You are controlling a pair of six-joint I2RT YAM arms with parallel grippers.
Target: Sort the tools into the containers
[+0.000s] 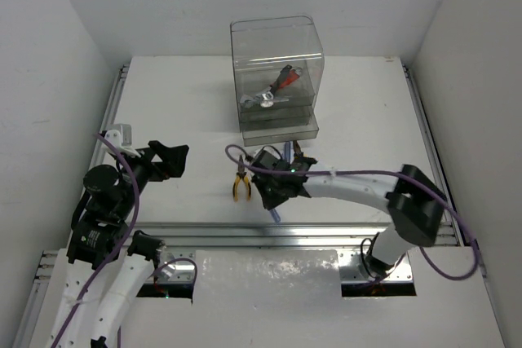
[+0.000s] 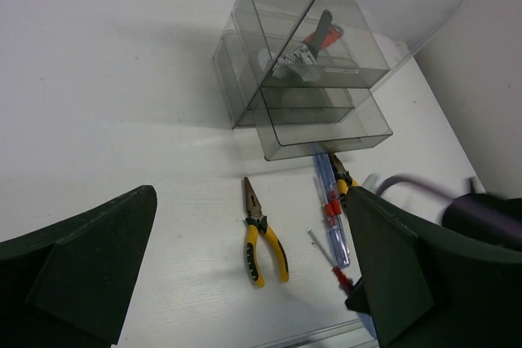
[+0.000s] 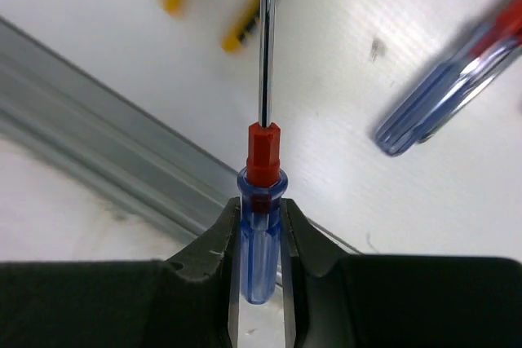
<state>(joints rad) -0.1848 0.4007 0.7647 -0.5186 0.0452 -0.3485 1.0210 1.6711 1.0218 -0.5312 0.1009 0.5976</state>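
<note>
The right gripper [image 3: 259,219] has narrowed onto a screwdriver [image 3: 263,148], its two fingers pressed against either side of the clear blue handle just behind the red collar. The steel shaft points away from the wrist toward yellow-handled pliers [image 1: 241,185] that lie on the white tabletop [image 1: 179,103]. Whether the screwdriver rests on the surface or is raised off it cannot be told. A second screwdriver [image 3: 444,107] lies to one side, apart from the held one, and a metal rail [image 3: 98,144] runs along the near edge. The left gripper [image 1: 170,159] hangs over the tabletop with its fingers spread wide, holding nothing. Farther back stands the smoky clear container [image 1: 277,79], and a red-handled wrench [image 2: 308,48] lies in an upper tray.
</note>
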